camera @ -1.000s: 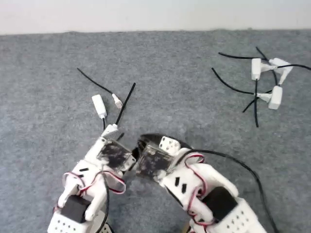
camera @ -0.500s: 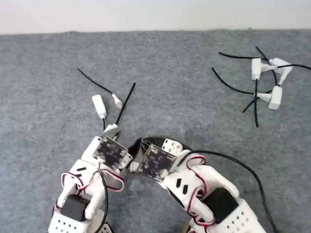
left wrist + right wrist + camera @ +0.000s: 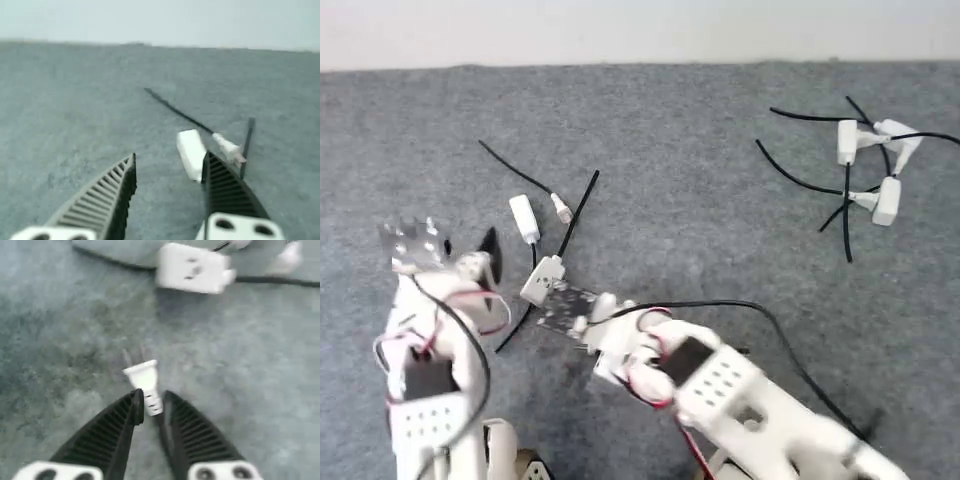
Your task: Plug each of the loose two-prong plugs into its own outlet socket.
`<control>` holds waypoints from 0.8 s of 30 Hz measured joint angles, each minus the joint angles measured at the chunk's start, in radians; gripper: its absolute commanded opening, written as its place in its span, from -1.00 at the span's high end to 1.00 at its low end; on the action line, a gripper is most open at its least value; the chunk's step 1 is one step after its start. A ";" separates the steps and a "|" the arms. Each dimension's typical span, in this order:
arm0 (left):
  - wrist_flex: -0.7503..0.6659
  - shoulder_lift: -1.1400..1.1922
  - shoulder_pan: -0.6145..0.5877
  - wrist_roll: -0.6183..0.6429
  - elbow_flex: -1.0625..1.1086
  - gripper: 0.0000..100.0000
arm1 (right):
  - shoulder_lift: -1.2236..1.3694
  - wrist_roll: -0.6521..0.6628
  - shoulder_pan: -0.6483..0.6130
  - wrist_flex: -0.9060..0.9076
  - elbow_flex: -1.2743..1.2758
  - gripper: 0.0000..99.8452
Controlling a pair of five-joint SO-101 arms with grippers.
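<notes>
The two-prong plug (image 3: 142, 377) lies on the carpet just beyond the tips of my right gripper (image 3: 150, 401). Its prongs point at the outlet socket (image 3: 192, 270), which lies just ahead on the grey carpet (image 3: 55, 335) and does not touch them. My left gripper (image 3: 169, 165) is spread wide and holds nothing, with a white socket block (image 3: 189, 152) lying just past its tips.

Seemingly a robotics lab bench: grey felt-like mat (image 3: 720, 300), plain white wall (image 3: 640, 30) behind.

The ribbed black right gripper (image 3: 151, 401) is over a small white plastic two-prong plug (image 3: 142, 376). Ahead of it lies a white rectangular plastic outlet socket (image 3: 192, 269) on mottled grey carpet (image 3: 60, 340)
</notes>
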 measured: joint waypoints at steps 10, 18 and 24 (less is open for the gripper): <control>-0.038 0.368 -0.041 0.023 -0.146 0.56 | 0.470 0.000 -0.040 -0.003 -0.184 0.64; -0.038 0.368 -0.041 0.023 -0.146 0.56 | 0.522 0.002 -0.040 -0.003 -0.203 0.64; -0.038 0.368 -0.041 0.023 -0.146 0.56 | 0.528 0.002 -0.002 -0.003 -0.232 0.71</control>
